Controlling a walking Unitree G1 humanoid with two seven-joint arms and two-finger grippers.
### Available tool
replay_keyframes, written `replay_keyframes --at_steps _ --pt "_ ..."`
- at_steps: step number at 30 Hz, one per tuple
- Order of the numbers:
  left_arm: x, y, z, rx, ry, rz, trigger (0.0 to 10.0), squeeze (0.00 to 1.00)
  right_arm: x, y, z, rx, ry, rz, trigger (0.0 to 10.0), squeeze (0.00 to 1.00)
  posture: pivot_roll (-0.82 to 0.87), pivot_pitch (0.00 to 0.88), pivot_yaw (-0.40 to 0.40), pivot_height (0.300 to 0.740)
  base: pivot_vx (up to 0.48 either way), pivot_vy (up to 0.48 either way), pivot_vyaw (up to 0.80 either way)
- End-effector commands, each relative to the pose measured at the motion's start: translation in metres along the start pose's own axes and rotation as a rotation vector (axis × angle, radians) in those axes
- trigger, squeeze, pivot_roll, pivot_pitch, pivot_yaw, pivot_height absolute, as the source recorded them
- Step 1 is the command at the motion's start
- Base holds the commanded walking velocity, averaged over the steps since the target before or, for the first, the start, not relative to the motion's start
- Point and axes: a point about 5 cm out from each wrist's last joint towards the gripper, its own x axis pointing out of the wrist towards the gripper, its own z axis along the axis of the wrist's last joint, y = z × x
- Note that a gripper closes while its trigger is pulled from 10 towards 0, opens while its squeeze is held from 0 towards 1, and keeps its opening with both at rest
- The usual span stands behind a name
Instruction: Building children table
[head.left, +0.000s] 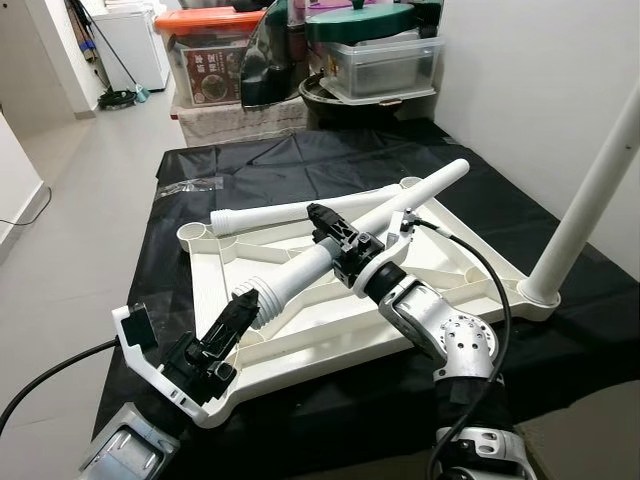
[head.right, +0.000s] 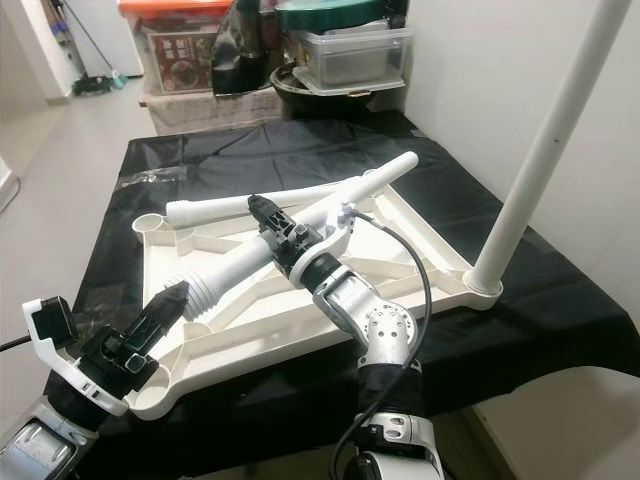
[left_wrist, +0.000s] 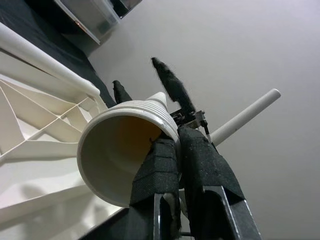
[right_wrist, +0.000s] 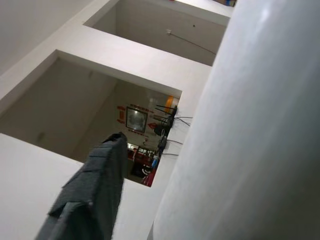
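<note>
The right gripper (head.left: 330, 228) clamps a loose leg (head.left: 330, 255) above the upturned tabletop (head.left: 300, 320). The left gripper (head.left: 240, 310), fingers together, touches the leg's ribbed end.

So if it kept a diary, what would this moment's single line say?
stage: fitting leg | right gripper: shut on loose leg | left gripper: at its threaded end | tabletop: upside down | one leg: already upright
</note>
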Motion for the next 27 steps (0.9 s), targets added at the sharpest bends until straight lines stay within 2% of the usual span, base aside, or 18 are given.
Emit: replay_keyframes --at_steps 1,16,21,22,24,25,27 --pt "0.001 -0.002 0.0 -0.001 0.0 -0.017 10.0 0.0 0.018 0.02 -0.025 0.078 0.039 0.094 0.0 0.0 0.02 0.0 0.013 0.74 0.0 0.0 0.0" --pt "-0.001 0.0 0.0 0.0 0.004 -0.007 10.0 0.0 0.016 0.018 -0.026 0.076 0.038 0.08 0.0 0.0 0.02 0.0 0.008 0.74 0.0 0.0 0.0" --pt "-0.002 0.006 -0.003 -0.017 0.018 0.038 10.0 0.0 0.016 0.018 -0.023 0.077 0.03 0.079 0.0 0.0 0.02 0.0 0.009 0.74 0.0 0.0 0.0" --pt "-0.003 0.007 -0.003 -0.024 0.017 0.041 10.0 0.61 0.017 0.02 -0.022 0.077 0.028 0.097 0.0 0.0 0.02 0.0 0.009 0.74 0.0 0.0 0.0" --pt "-0.003 0.007 -0.003 -0.024 0.017 0.041 10.0 0.61 0.017 0.02 -0.022 0.077 0.028 0.097 0.0 0.0 0.02 0.0 0.009 0.74 0.0 0.0 0.0" --pt "-0.004 0.007 -0.003 -0.035 0.014 0.039 10.0 1.0 0.017 0.024 -0.02 0.082 0.026 0.122 0.0 0.0 0.02 0.0 0.009 0.74 0.0 0.0 0.0" --pt "-0.005 0.007 -0.002 -0.042 -0.002 0.037 10.0 1.0 0.018 0.028 -0.018 0.082 0.025 0.146 0.0 0.0 0.02 0.0 0.009 0.74 0.0 0.0 0.0"
